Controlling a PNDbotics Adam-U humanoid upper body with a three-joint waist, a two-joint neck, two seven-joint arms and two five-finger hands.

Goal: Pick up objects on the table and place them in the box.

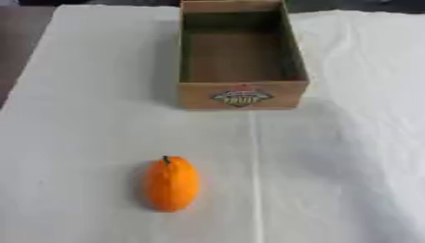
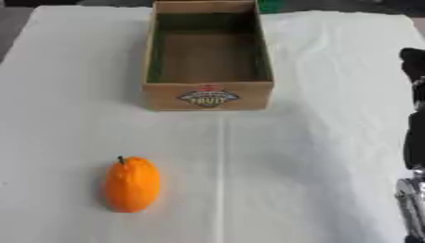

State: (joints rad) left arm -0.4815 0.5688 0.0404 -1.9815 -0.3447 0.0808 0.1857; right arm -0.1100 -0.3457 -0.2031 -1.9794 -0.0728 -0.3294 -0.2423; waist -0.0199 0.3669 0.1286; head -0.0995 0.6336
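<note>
An orange oval fruit (image 1: 172, 184) with a small dark stem lies on the white cloth, near the front and left of the middle. Farther back stands an open cardboard box (image 1: 241, 95) with a fruit label on its front wall; nothing shows inside it. Part of my right hand (image 2: 413, 71) comes in as a black shape at the right edge of the right eye view, with a silver joint of its arm (image 2: 409, 199) below. It is well to the right of the fruit and touches nothing. My left hand shows in neither view.
A white cloth (image 1: 332, 156) covers the table, with a crease running forward from the box. The table's dark edge shows at the far left (image 1: 13, 42). A green thing (image 2: 268, 5) peeks out behind the box.
</note>
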